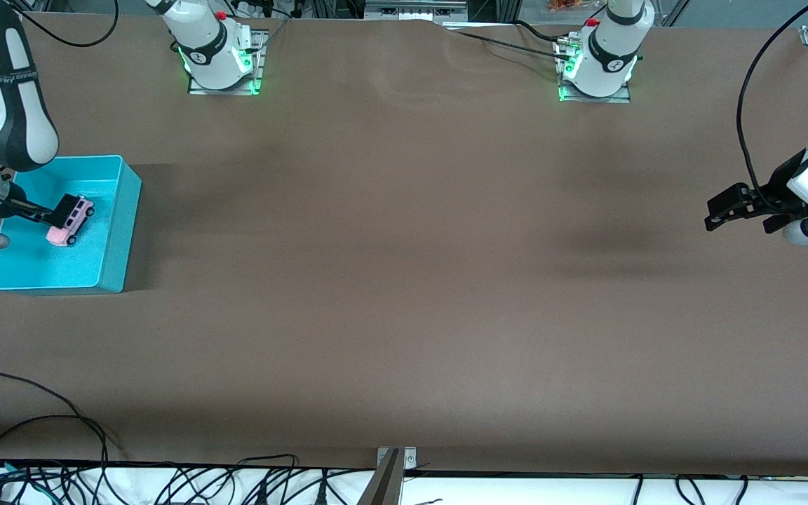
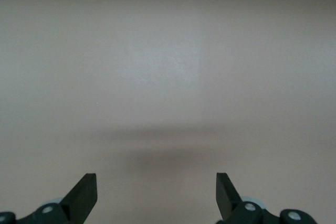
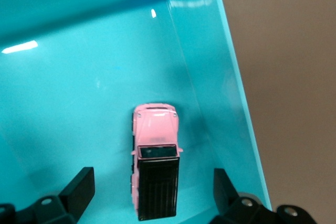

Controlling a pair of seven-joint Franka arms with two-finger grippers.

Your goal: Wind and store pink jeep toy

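Note:
The pink jeep toy (image 1: 71, 221) lies on the floor of the turquoise bin (image 1: 60, 270) at the right arm's end of the table. It is a tiny boxy car with a black roof. My right gripper (image 1: 39, 223) hangs open just over it. In the right wrist view the pink jeep toy (image 3: 155, 156) sits between the two fingers of the right gripper (image 3: 152, 176), and neither finger touches it. My left gripper (image 1: 741, 214) waits open over bare table at the left arm's end. The left wrist view shows the left gripper (image 2: 156, 182) with nothing in it.
The bin's wall (image 3: 210, 77) rises close beside the jeep, with brown table past it. Cables (image 1: 60, 449) trail along the table's edge nearest the front camera. The arms' bases (image 1: 221, 56) stand at the edge farthest from that camera.

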